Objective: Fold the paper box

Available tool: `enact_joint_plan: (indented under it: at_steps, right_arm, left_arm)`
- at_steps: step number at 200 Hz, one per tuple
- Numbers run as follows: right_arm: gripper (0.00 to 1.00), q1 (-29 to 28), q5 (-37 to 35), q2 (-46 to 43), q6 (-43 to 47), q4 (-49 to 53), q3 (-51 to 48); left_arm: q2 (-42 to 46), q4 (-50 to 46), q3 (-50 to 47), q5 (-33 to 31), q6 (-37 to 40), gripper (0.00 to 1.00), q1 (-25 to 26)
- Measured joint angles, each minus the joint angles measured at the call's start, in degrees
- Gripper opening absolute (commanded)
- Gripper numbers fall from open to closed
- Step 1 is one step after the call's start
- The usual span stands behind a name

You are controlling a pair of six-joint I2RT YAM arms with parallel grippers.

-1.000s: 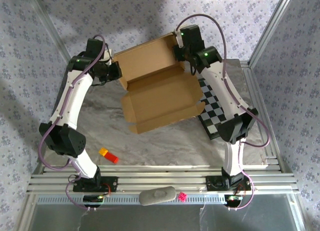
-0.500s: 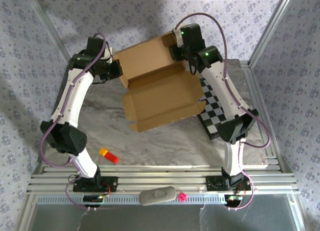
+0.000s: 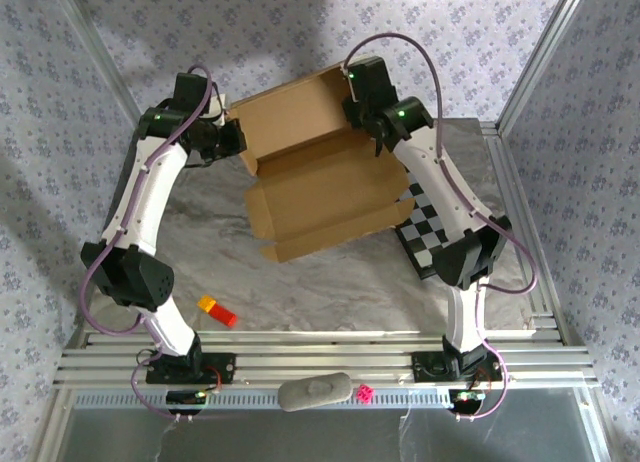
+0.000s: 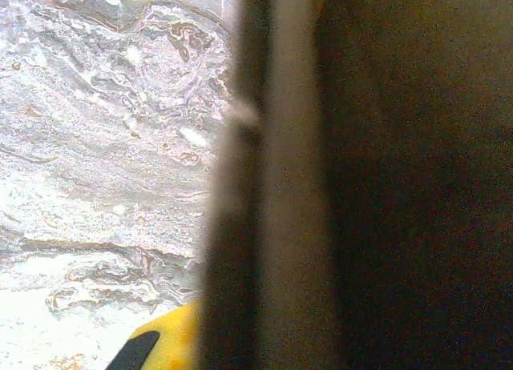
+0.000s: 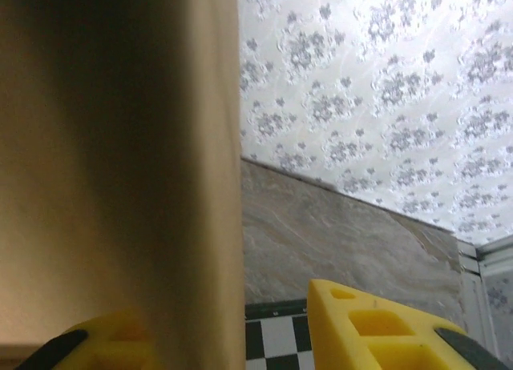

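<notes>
Looking down at the rig: one marble-pattern bench (image 3: 300, 282) with one paper box (image 3: 320, 197) sitting mid-bench toward the far side. Its tray part lies flat and open, and the big back panel stands up. One checkered board (image 3: 428, 232) lies just right of it, with the box's right corner over its edge. Two arms, one on either side of that raised panel. The left tool (image 3: 233, 142) is clenched on the panel's left edge, and on its wrist cam the cardboard sits right against the yellow finger (image 4: 160, 346). The right tool (image 5: 212, 314) straddles the panel's right edge, released, with a clear gap between cardboard and one finger (image 5: 377, 322). Smallest: one orange-and-red block (image 3: 217, 311) front left, well apart from the box.
</notes>
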State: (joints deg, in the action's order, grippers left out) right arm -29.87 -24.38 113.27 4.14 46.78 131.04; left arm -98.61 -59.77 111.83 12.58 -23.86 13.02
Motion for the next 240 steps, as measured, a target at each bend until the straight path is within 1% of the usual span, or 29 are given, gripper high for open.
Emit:
enact_joint_plan:
  at_steps: [13,18,34,41,49,75,128,145,159,163,172,186,209,223,240]
  right_arm:
    - [0.40,0.1,-0.5,0.0,0.0,0.0,-0.9]
    - [0.37,0.1,-0.7,0.0,0.0,0.0,-1.1]
    - [0.18,0.1,-1.0,0.0,-0.1,-0.3,-1.9]
    - [0.08,0.0,-1.0,0.0,0.0,-0.5,-2.1]
    - [0.00,-0.2,-1.1,0.0,0.1,-0.7,-2.3]
    - [0.00,-1.0,-3.5,0.0,0.2,-1.7,-2.3]
    - [0.00,-4.9,-16.4,0.0,0.1,-2.3,-2.2]
    - [0.00,-5.6,-18.7,0.1,-0.1,-2.4,-2.2]
    - [0.25,-5.7,-18.7,0.1,-0.6,-2.3,-2.1]
    - [0.31,-5.6,-18.6,0.2,-0.5,-2.2,-2.0]
    - [0.42,-5.4,-17.7,0.1,-0.8,-1.7,-1.7]
    - [0.54,-4.4,-14.9,0.0,-1.4,-1.5,-1.2]
    - [0.67,-2.8,-7.1,-0.8,-1.9,-1.1,-1.1]
    - [0.71,-2.1,-2.2,-1.8,-2.4,-0.8,-1.0]
    - [0.74,-1.6,3.0,-3.3,-4.2,-0.1,-0.6]
  left_arm:
    - [-0.1,-0.2,0.0,0.0,0.0,0.00,0.0]
    - [-0.2,-0.3,0.0,0.0,0.0,0.00,0.0]
    - [-0.2,-0.3,0.0,0.1,0.0,0.00,0.1]
    - [-0.2,-0.3,0.0,0.3,0.1,0.00,0.2]
    - [-0.3,-0.3,0.1,0.6,0.3,0.00,0.2]
    - [-0.4,-0.3,0.2,0.9,0.2,0.00,0.2]
    - [-0.5,-0.1,0.8,1.2,0.2,0.00,0.3]
    - [-0.5,0.0,0.8,1.4,0.2,0.00,0.3]
    - [-0.5,0.0,0.8,1.4,0.2,0.00,0.3]
    - [-0.5,0.0,0.8,1.3,0.2,0.00,0.3]
    - [-0.5,-0.2,0.8,1.1,0.2,0.00,0.2]
    - [-0.5,-0.3,0.8,0.9,0.2,0.00,0.2]
    - [-0.5,-0.3,0.8,0.7,0.2,0.00,0.1]
    - [-0.5,-0.3,0.8,0.6,0.2,0.00,0.1]
    - [-0.6,-0.3,0.8,0.6,0.2,0.00,0.1]
